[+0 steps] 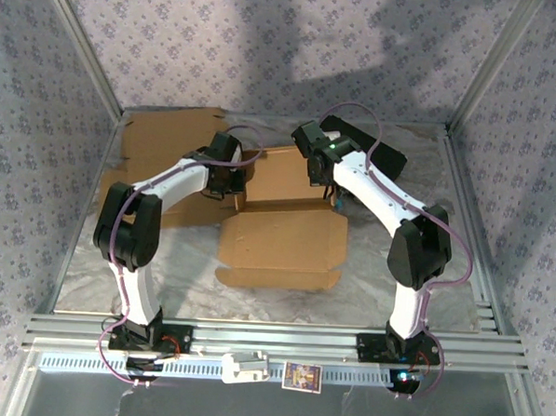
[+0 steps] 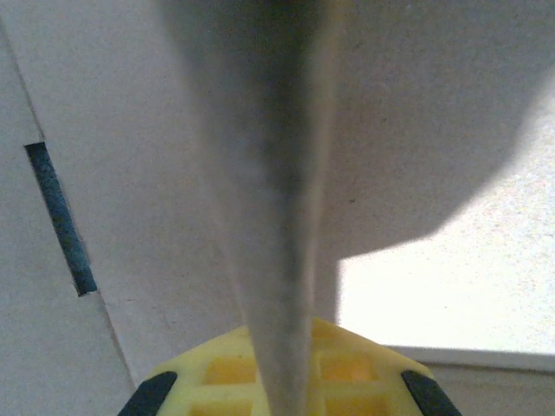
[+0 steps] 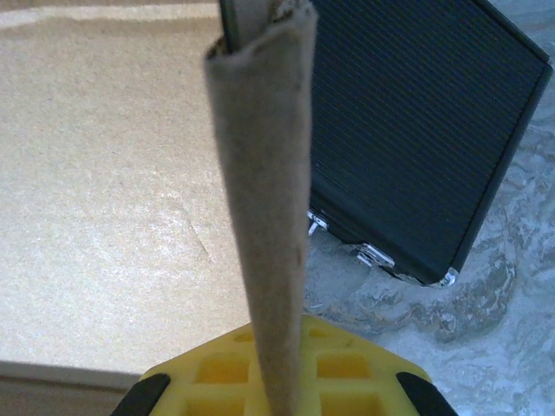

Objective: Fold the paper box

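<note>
The brown paper box lies partly opened in the middle of the table, its wide front panel flat and its back part between the two grippers. My left gripper is shut on the box's left side flap, which rises edge-on from between the jaws. My right gripper is shut on the right side flap, also held upright and seen edge-on from the jaws. The box's inner panel lies to the left of that flap. The fingertips themselves are visible on both sides of the cardboard.
A second flat cardboard sheet lies at the back left. A black ribbed case rests at the back right, close beside the right flap. Aluminium rails run along the near edge, with a small card below them.
</note>
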Controlling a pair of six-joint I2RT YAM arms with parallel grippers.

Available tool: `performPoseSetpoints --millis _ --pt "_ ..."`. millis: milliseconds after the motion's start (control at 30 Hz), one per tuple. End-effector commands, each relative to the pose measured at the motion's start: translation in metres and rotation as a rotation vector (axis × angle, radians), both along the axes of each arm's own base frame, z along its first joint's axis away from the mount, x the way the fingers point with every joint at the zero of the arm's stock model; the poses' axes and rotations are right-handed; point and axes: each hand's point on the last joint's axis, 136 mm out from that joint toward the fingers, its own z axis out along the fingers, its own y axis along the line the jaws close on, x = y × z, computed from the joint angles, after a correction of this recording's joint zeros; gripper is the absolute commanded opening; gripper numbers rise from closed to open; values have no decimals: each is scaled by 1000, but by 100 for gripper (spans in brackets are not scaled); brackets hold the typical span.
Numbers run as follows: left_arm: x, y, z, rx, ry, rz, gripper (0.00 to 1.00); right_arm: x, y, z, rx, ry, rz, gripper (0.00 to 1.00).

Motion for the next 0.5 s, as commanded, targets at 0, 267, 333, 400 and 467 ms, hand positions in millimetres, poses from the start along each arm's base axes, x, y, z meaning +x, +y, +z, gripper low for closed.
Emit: performPoseSetpoints --millis 0,267,333,400,467 --pt "5 12 17 42 -61 57 0 0 -6 7 -34 -30 -66 0" --pt "4 6 31 7 -70 58 7 -1 -10 -1 -52 2 -86 0" --pt "4 5 33 1 -68 54 11 -1 -11 -3 -58 8 -93 0" --pt "3 4 32 -2 -64 54 18 0 -10 -3 -43 8 -87 0" --pt "4 4 36 -10 -68 56 25 0 -7 -3 -26 6 -83 0"
